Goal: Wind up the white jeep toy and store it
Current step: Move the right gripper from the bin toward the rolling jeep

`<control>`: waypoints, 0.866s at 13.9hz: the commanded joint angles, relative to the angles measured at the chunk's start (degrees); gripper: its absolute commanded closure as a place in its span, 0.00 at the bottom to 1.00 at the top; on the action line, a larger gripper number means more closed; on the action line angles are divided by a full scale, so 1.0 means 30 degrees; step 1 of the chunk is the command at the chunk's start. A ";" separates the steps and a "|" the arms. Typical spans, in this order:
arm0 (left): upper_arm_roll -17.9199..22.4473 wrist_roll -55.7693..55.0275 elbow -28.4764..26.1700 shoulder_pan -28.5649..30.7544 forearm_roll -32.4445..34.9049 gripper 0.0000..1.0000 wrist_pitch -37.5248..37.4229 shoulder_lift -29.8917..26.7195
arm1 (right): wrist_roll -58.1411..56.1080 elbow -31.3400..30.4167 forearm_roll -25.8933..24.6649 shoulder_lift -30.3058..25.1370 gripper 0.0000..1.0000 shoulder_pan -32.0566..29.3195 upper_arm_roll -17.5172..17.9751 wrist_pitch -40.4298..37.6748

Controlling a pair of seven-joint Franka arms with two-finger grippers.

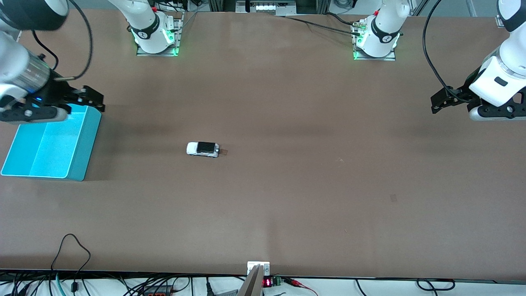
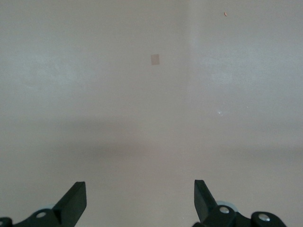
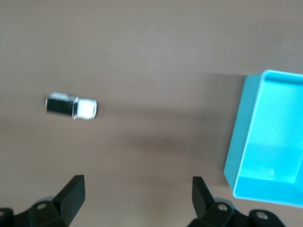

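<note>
The white jeep toy (image 1: 202,149) is seen on its wheels on the brown table (image 1: 312,172), well apart from the blue bin (image 1: 84,150) at the right arm's end. The right gripper (image 1: 93,99) is held over bare table beside the bin, fingers spread apart, nothing gripped. The left gripper (image 1: 440,101) is held over bare table at the left arm's end, fingers likewise apart, empty.

Bare table (image 1: 287,102) rings the white jeep toy (image 1: 202,149), seemingly unobstructed.
</note>
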 commanded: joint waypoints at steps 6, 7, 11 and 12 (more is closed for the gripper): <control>0.0024 -0.0016 0.0392 -0.0166 -0.0246 0.00 -0.0560 0.0087 | -1.0096 -0.0689 0.0303 0.1742 0.00 0.1011 0.0104 0.0821; 0.0024 -0.0016 0.0392 -0.0166 -0.0246 0.00 -0.0560 0.0087 | -1.0803 -0.1361 0.0303 0.1684 0.00 0.1538 0.0104 0.1610; 0.0024 0.0101 0.0392 -0.0166 -0.0246 0.00 -0.0560 0.0087 | -1.4203 -0.3648 0.0303 0.1858 0.00 0.2419 0.0104 0.4977; 0.0024 0.0101 0.0392 -0.0137 -0.0246 0.00 -0.0589 0.0087 | -1.4702 -0.4117 0.0303 0.1946 0.00 0.2770 0.0104 0.5944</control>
